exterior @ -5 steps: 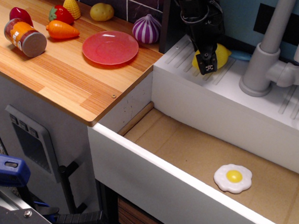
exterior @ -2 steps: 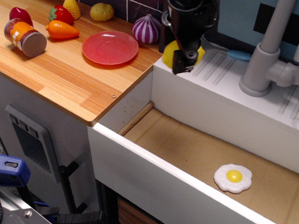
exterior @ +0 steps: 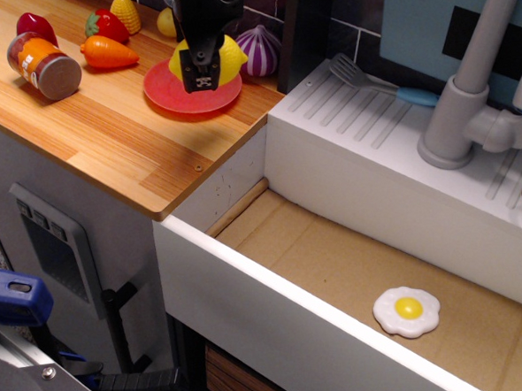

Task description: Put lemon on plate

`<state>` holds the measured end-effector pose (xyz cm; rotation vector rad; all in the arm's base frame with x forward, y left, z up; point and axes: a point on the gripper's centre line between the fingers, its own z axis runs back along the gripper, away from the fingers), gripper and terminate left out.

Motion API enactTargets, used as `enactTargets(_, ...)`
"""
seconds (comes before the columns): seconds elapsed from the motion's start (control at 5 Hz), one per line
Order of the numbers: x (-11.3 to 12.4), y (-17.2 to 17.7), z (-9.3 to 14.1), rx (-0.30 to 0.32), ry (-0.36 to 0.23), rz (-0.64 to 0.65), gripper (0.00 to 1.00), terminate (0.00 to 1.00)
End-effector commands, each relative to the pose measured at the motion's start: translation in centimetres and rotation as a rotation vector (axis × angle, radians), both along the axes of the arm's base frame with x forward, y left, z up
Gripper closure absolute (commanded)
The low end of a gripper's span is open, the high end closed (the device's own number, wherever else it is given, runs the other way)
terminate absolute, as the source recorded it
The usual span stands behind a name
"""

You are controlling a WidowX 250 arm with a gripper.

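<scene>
Between the earlier pictures and this one, the hand (exterior: 201,75) travelled leftward from the white sink ledge (exterior: 355,108), where the lemon (exterior: 227,59) had sat beside the fork (exterior: 374,82), across to the wooden tabletop (exterior: 105,133); the lemon went with it. At this moment the hand was pinched on the lemon, its dark fingers crossing the fruit's front face, and the pair stood directly over the plate (exterior: 165,92). Whether the lemon already touched the plate or hung just above it could not be told from this single view.

Progress, as judged: the pick-up and the carry appeared complete. What remained was to lower the lemon onto the plate if it was not yet down, spread the fingers, and draw the hand clear.

The lemon showed as a bright yellow, smooth, glossy body, visible on both sides of the hand, with its middle hidden behind the fingers. The plate was a round, shallow, red-pink disc, partly covered by the hand and the lemon.

Other items lay apart from the plate: a purple-and-white onion (exterior: 261,49) just behind it, a carrot (exterior: 108,52), a corn cob (exterior: 125,13), a red pepper (exterior: 36,27) and a tipped can (exterior: 43,64) to its left, and a fried egg (exterior: 406,311) in the sink basin (exterior: 328,262).
</scene>
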<state>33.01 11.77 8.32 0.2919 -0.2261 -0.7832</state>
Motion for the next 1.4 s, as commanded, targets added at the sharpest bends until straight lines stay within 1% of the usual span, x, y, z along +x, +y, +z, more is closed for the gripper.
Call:
enactTargets(0.0,2.4,4.0,-0.3,-0.041,0.021,-0.093,1.0,0.0)
enactTargets(0.2,3.8,5.2,-1.1,-0.075,0.038,-0.128,1.0,0.0)
enactTargets(0.4,3.8,5.4,-1.5,-0.137,0.018,-0.086,0.0,0.0)
enactTargets(1.0,3.8,5.4,-1.5,-0.137,0.018,-0.086,0.0,0.0)
enactTargets(1.2,3.8,5.4,-1.5,-0.137,0.018,-0.086,0.0,1.0)
